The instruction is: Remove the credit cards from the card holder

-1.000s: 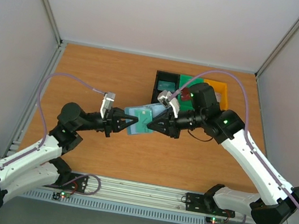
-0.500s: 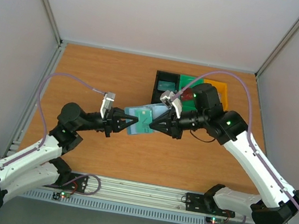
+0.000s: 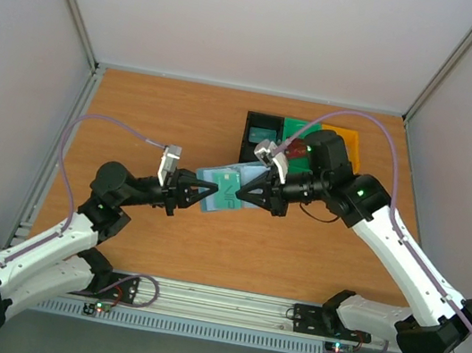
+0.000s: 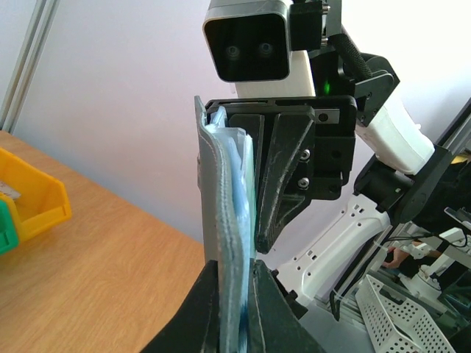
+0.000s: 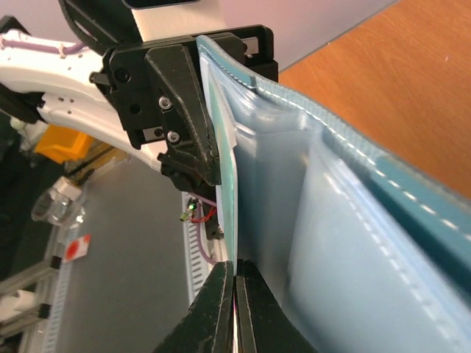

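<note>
The right gripper (image 5: pixel 235 268) is pinched almost shut on the free edge of a thin pale card (image 5: pixel 223 173) that pokes out of a pocket of the card holder (image 5: pixel 331 220). Facing it, the left gripper (image 4: pixel 232 268) is clamped on the opposite edge of the holder. The open blue holder therefore hangs stretched between the two arms, over the middle of the surface (image 3: pixel 155 118) and lifted off it. The card's long axis seems to lie across the line from one gripper to the other. The pocket mouth opens toward the right arm, which is the nearer one to the card. The pull likely has to run straight along that line, toward the right edge and away from the left gripper. Bins (image 3: pixel 266 132) sit near the far edge, right of centre, just behind the right arm's wrist.
</note>
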Motion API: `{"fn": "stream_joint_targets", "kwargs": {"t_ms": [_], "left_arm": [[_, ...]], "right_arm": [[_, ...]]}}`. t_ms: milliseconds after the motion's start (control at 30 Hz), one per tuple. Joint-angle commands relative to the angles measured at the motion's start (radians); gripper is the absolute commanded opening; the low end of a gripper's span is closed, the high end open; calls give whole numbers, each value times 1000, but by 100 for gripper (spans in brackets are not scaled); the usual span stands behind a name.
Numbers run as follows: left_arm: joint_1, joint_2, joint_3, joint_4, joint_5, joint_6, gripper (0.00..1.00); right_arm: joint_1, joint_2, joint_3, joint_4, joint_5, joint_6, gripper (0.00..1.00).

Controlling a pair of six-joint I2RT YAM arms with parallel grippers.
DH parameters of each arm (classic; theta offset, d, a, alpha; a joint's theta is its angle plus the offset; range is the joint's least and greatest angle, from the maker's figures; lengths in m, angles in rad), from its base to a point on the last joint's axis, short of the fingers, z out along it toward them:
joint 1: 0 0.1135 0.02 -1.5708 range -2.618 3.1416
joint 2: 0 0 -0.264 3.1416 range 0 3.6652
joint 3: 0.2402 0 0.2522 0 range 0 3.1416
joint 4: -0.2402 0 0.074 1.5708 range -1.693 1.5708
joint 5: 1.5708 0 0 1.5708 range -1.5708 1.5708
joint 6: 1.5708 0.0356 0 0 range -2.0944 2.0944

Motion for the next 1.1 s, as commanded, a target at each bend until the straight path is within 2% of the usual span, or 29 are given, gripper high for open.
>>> {"fn": "stream_joint_targets", "kwargs": {"t_ms": [0,533,633,767,833,900,1000,1067], "left_arm": [[1,8,-1,75,2,4,0],[3,-11,-13,10,-30,1,0],[18,-9,-21,-136,-111,-31,0],[45,28,-23,-491,-296,-59,0],[58,42,-24,-611,-393,-31,0],[70,72,-45,-659,-387,-25,0],[73,144,-88,-643,-343,-49,1],[78,184,-101,-674,-371,-54,1]], "right_arm": [[-2,13,2,34,-45,12,1],[-79,-87,32,-166,131,-64,1],[-81,-107,53,-205,186,-77,1],[-88,-140,80,-244,223,-84,1],[-88,-146,86,-252,221,-80,1],[-88,-145,79,-251,205,-72,1],[-88,-137,66,-245,187,-66,1],[-89,-130,61,-245,180,-64,1]]}}
